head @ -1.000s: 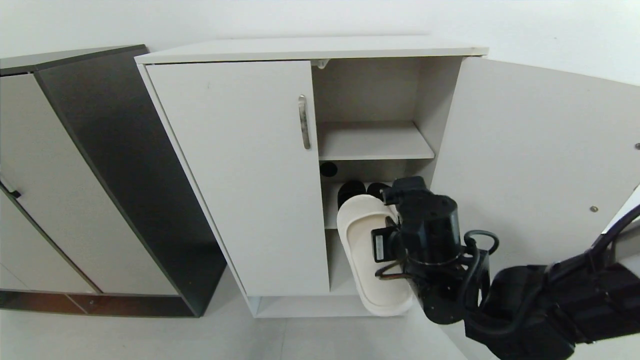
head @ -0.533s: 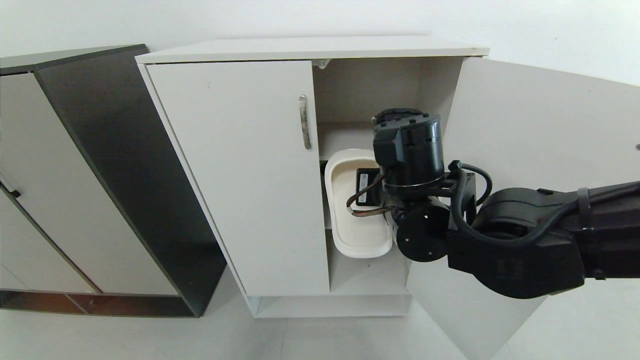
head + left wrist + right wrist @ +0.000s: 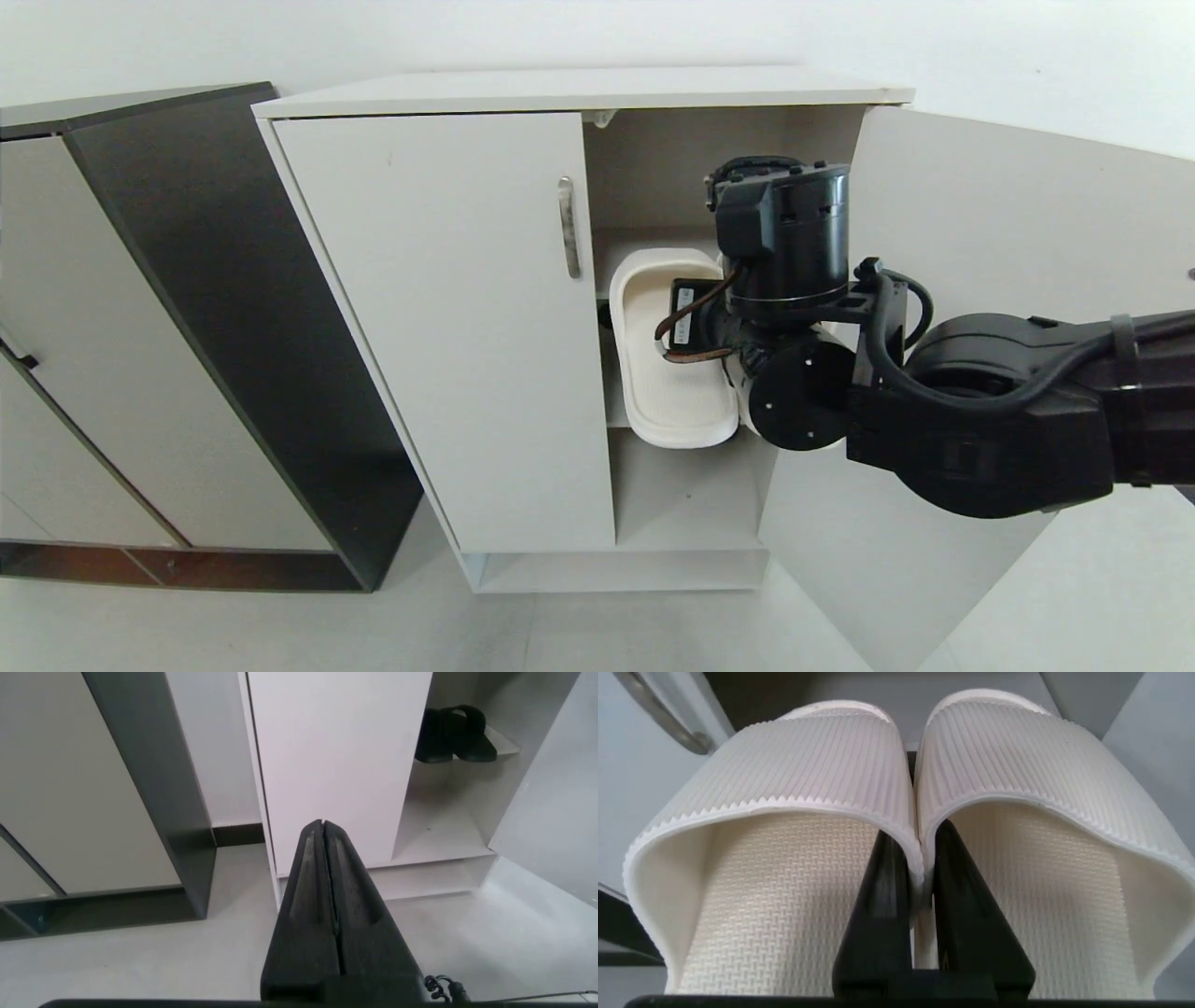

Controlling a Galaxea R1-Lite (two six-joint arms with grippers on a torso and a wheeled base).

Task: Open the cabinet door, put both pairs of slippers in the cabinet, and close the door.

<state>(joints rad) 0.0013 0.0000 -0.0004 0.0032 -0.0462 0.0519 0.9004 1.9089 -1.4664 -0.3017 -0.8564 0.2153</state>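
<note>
Pale wall backs the cabinet [image 3: 560, 91]; white slippers [image 3: 667, 359], straps pinched together in the closed right gripper [image 3: 918, 859], have risen from its base to the black slippers' [image 3: 456, 735] shelf; release looks near; left gripper [image 3: 322, 831] closed, empty.

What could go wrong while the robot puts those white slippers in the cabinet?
1. The right gripper pinches only the inner edges of the white slippers with its fingers, so one might slide out and fall.
2. One slipper hangs close beside the closed left door and could bump its edge going in.
3. The black slippers already lie inside; the white pair could land on them.
</note>
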